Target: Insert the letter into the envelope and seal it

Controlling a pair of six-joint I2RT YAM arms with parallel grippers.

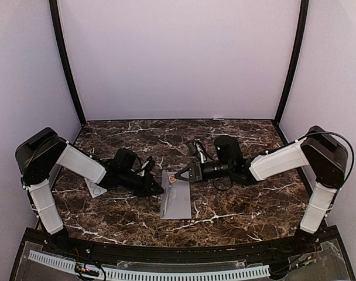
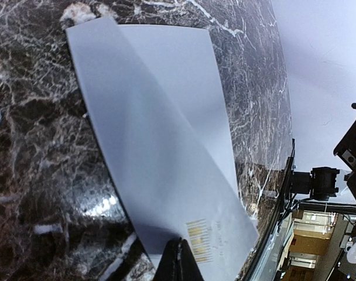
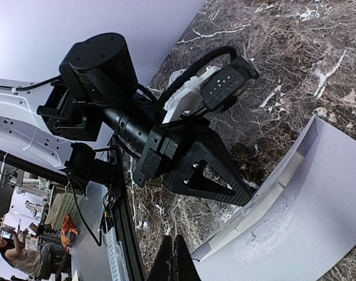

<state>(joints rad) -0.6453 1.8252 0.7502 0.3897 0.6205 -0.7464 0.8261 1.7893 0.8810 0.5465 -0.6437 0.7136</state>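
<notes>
Left tool [image 2: 179, 244] on envelope's [image 2: 160, 146] printed corner

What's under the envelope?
The envelope lies on the marble table; only tabletop shows round its edges. Whatever lies beneath or inside it is covered by the paper.

No legible text, brand or number anywhere. Only a small yellow-gold printed block [image 2: 198, 235] with faint grey marks alongside, near one corner of the flat grey-lavender paper envelope [image 2: 160, 140], too blurred to read.
</notes>
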